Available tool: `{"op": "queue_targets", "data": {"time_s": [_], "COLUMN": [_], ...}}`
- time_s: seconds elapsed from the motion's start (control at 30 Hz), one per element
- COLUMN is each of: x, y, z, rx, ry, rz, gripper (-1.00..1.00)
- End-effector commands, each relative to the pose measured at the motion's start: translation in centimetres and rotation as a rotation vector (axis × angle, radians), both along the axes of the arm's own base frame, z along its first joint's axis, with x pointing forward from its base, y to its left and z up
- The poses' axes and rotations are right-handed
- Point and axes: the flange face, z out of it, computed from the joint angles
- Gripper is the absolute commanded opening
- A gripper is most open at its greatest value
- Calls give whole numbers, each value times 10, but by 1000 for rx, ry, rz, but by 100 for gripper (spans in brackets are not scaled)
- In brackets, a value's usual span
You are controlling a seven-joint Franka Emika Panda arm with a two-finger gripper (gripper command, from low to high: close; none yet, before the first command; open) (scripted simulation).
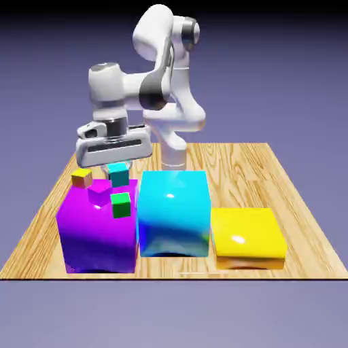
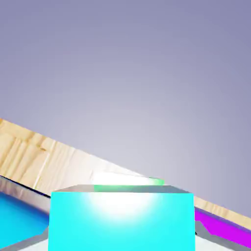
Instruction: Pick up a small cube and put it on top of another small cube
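The small teal cube (image 1: 118,175) is in the grip of the gripper (image 1: 117,168), whose fingers are closed on it, apart by only the cube's width. In the exterior view the cube shows at the far edge of the big purple block (image 1: 99,228), toward the exterior view's right; whether it touches the block, I cannot tell.

Nearest are the big purple block, the big cyan block (image 1: 175,214) and the flat yellow block (image 1: 246,234), side by side on the wooden bench (image 1: 233,177). On the purple block's top lies the small green cube (image 1: 121,205), near and below the teal one in the picture, with the small purple cube (image 1: 100,192) beyond it to the exterior view's left. The small yellow cube (image 1: 81,178) shows farther back.

Beyond them, the hand points downward, its wide body slanting a little, lower at the exterior view's left. The arm (image 1: 146,90) is bent, its forearm running across from a raised elbow; its base stands at the bench's far edge.

The hand view alone shows the teal cube's bright face filling the space between the fingers (image 2: 211,240), with a glare-washed green edge just past it. The small yellow cube and the flat yellow block show only in the exterior view.
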Motion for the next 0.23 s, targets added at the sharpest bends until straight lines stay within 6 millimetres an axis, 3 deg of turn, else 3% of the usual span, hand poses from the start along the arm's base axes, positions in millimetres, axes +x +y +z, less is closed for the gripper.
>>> {"op": "queue_targets", "data": {"time_s": [0.0, 0.13, 0.17, 0.2], "x": [1, 2, 2, 2], "y": [0, 2, 2, 2], "z": [-6, -26, -26, -26], "rx": [-3, -10, -10, -10], "ry": [0, 2, 2, 2], "rz": [-1, -1, -1, -1], "gripper": [-100, -100, 100, 100]}}
